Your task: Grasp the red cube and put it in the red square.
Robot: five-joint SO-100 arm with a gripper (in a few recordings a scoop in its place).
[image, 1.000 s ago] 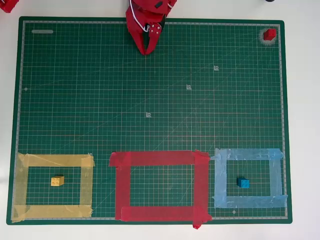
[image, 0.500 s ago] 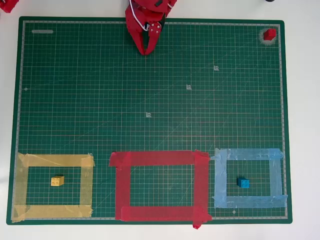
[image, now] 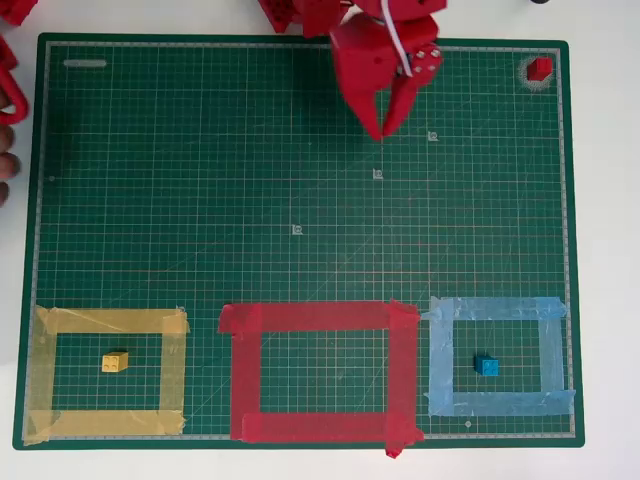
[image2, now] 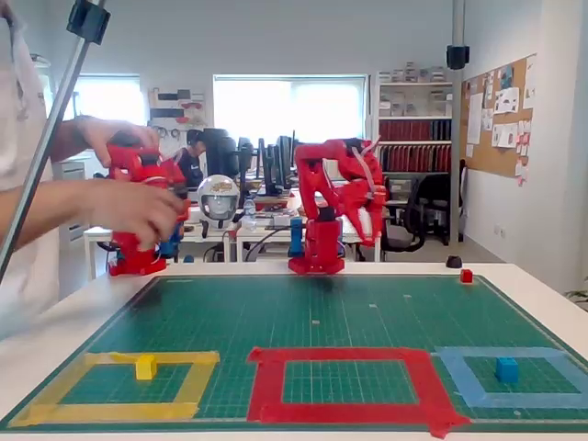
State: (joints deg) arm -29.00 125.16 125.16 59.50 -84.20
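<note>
The red cube (image: 540, 69) sits alone in the mat's top right corner in the overhead view, and at the far right of the mat (image2: 467, 276) in the fixed view. My red gripper (image: 383, 133) hangs above the upper middle of the mat, well left of the cube, its fingertips together and nothing between them. The fixed view has the gripper (image2: 377, 228) raised clear of the mat. The red square (image: 320, 317), a frame of red tape (image2: 344, 356), lies at the mat's near edge with only green mat inside.
A yellow block (image: 115, 362) lies inside a yellow tape frame (image: 110, 321) at the left. A blue block (image: 487, 366) lies inside a light blue tape frame (image: 495, 308) at the right. A person (image2: 37, 211) stands at the table's left side.
My arm has swung to the right and reached further over the mat, bringing the gripper closer to the red cube. The blocks have not moved.
</note>
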